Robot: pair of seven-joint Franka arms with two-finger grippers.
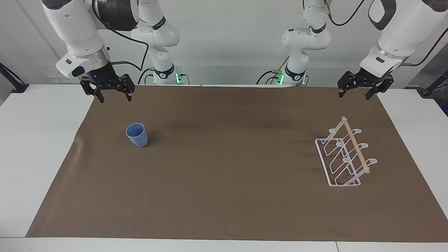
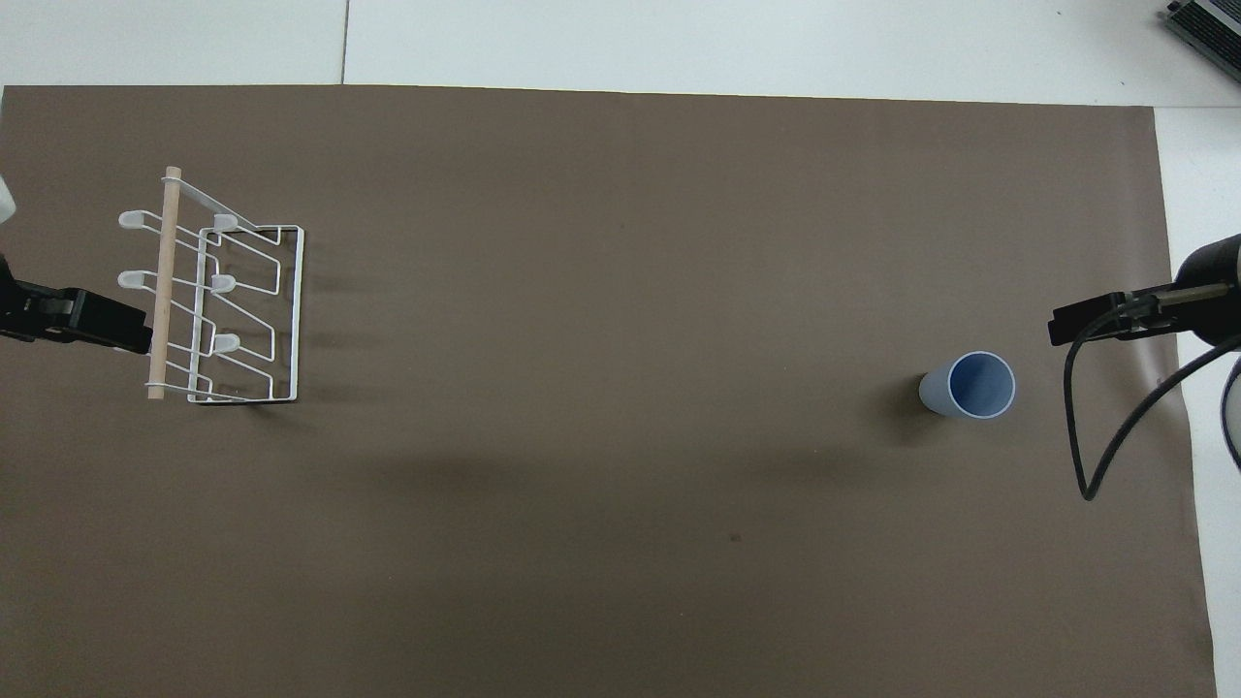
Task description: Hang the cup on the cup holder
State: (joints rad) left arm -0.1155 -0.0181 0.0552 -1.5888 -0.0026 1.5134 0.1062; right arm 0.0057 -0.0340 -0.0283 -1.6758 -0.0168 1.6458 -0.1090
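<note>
my right claw (image 1: 112,96) hangs empty, fingers spread, above mat edge. small light-blue plastic tumbler (image 1: 137,134) stands upright below me, toward table middle. looks light, stiff, smooth, likely slippery; pinch across rim wall. white wire rack with wooden dowel (image 1: 345,154) well apart, under waiting left claw (image 1: 354,92), also spread, empty.

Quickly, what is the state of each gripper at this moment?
Left gripper: open, holding nothing, up over the mat's edge near the cup holder.
Right gripper: open, holding nothing, up near the cup.
</note>
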